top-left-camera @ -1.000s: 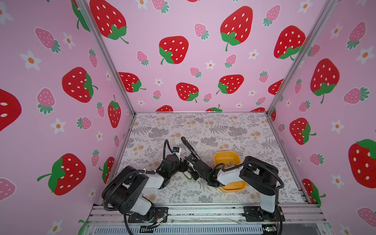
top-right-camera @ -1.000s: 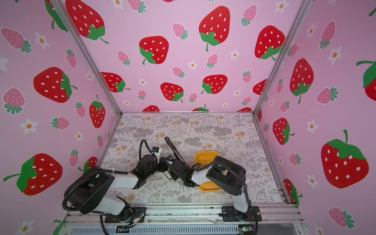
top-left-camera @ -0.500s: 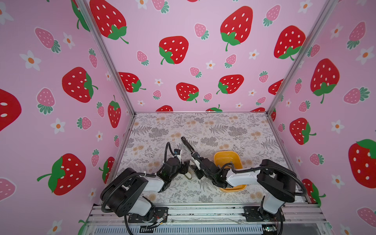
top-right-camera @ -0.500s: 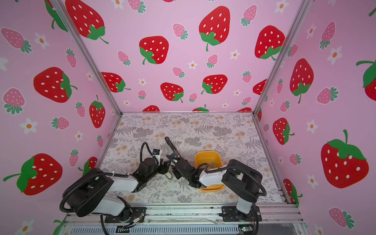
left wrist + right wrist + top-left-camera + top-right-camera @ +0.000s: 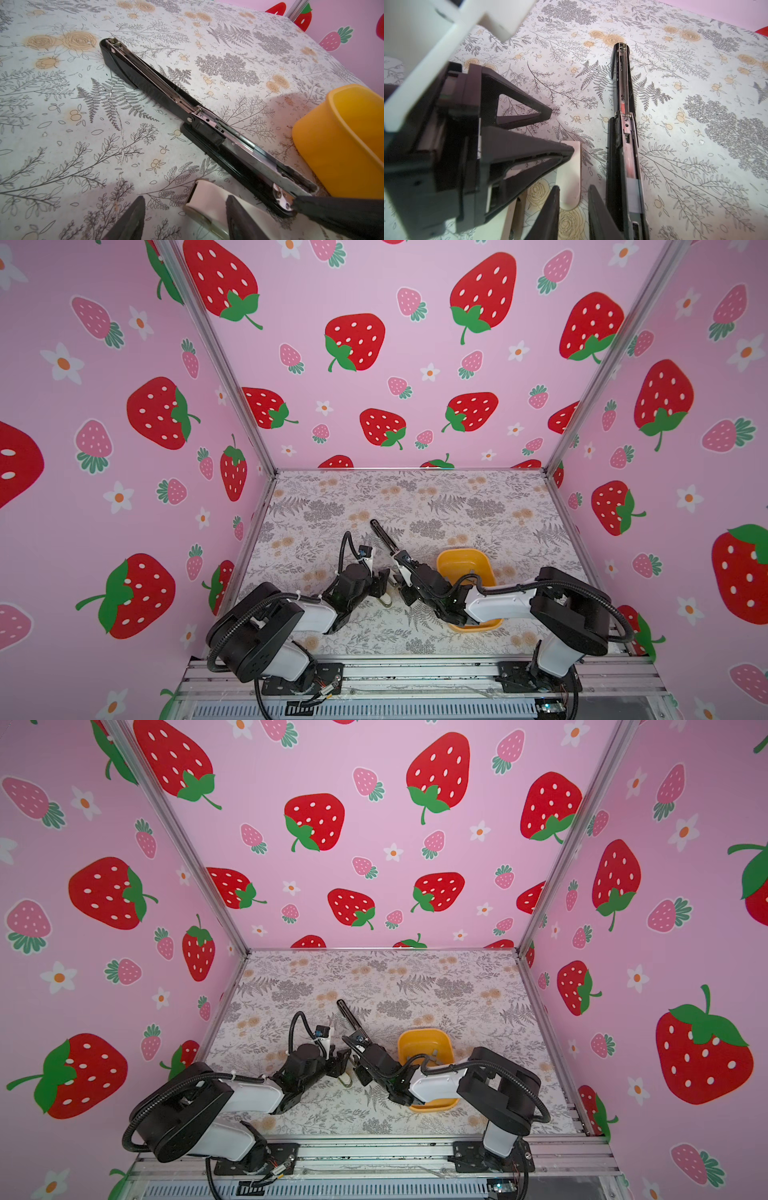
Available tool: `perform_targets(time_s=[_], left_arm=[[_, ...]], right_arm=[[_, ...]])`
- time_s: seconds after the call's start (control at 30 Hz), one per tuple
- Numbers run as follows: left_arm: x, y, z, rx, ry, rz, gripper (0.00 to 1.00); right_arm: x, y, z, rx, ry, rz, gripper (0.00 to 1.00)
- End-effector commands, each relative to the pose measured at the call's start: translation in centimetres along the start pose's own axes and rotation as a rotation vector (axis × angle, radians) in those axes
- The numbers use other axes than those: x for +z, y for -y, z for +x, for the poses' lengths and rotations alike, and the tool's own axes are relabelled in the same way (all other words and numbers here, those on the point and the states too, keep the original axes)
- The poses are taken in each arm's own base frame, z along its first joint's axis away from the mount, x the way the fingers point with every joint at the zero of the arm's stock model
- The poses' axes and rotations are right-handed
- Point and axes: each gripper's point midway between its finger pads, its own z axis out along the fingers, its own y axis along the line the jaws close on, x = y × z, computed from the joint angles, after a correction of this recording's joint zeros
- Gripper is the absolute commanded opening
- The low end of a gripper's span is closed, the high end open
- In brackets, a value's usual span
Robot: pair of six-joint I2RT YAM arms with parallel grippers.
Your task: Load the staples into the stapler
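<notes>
Stapler (image 5: pixel 199 118) opened flat on table (image 5: pixel 62 124), between grippers. Yellow bowl (image 5: pixel 353 133) just beside its front end. Count: 1 stapler, 1 bowl, white stubby piece (image 5: pixel 205 195), maybe two, partly hidden. Left gripper (image 5: pixel 186 198) half open over white piece, gripping nothing. Right gripper (image 5: pixel 574 187) narrow gap, empty; finger (image 5: pixel 332 209) against stapler tip.

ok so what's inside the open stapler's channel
The stapler lies folded open; its metal channel is bare near the hinge, with a pale grey strip further along, possibly staples. In the left wrist view a finger of the right hand covers the front tip.
</notes>
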Motion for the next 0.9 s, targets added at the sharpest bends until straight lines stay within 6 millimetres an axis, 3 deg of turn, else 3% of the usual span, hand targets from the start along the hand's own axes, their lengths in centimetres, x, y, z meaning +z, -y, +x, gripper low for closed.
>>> perform_targets(time_s=[0.0, 0.53, 0.87], left_arm=[[0.0, -0.2, 1.4, 0.041, -0.048, -0.012, 0.63], [0.0, 0.1, 1.9, 0.063, -0.058, -0.013, 0.62], [0.0, 0.1, 2.0, 0.070, -0.054, -0.022, 0.61]], right_arm=[[0.9, -0.1, 0.0, 0.011, -0.011, 0.017, 0.26], [1.9, -0.1, 3.0, 0.015, -0.084, 0.017, 0.23], [1.9, 0.1, 5.9, 0.023, -0.138, 0.013, 0.22]])
